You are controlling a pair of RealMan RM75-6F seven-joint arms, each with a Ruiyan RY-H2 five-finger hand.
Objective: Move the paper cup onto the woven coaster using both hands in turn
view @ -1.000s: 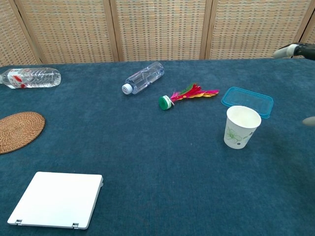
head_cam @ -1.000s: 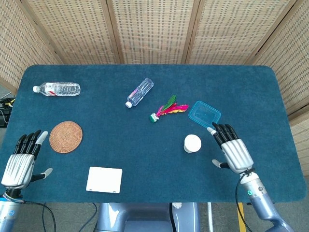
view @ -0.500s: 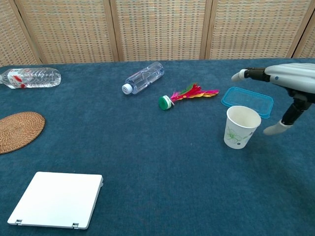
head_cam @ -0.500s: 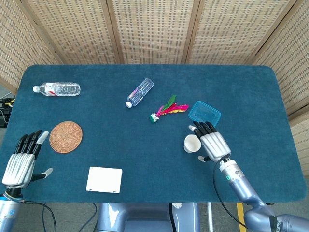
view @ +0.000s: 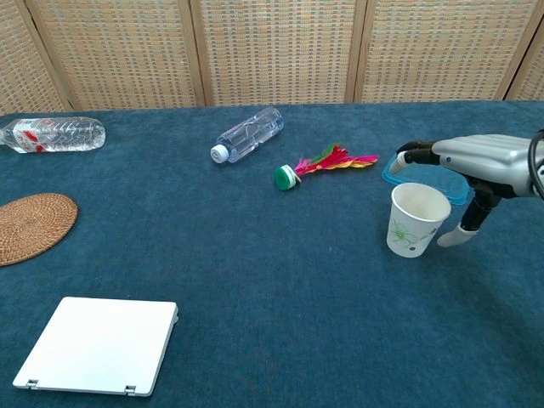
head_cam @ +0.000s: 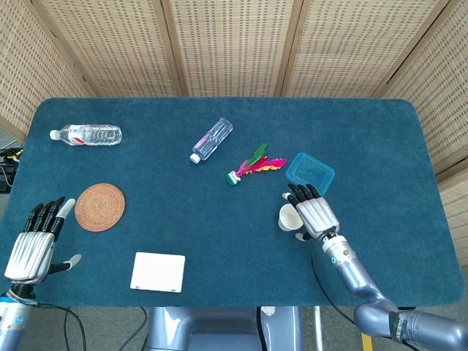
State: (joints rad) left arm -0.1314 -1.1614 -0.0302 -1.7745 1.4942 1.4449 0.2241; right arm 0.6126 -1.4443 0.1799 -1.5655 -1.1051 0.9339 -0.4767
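Standing upright, the paper cup point(view: 417, 219) sits at nine o'clock of the right hand point(view: 480, 163). Its fingers point(view: 414, 150) reach spread above the rim, thumb just beside the wall, gripping nothing.

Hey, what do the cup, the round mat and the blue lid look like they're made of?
The cup looks like matte white paper with a printed green sprig. The round mat appears to be woven rattan or straw, with brown coiled rings. The blue lid seems to be translucent, glossy plastic.
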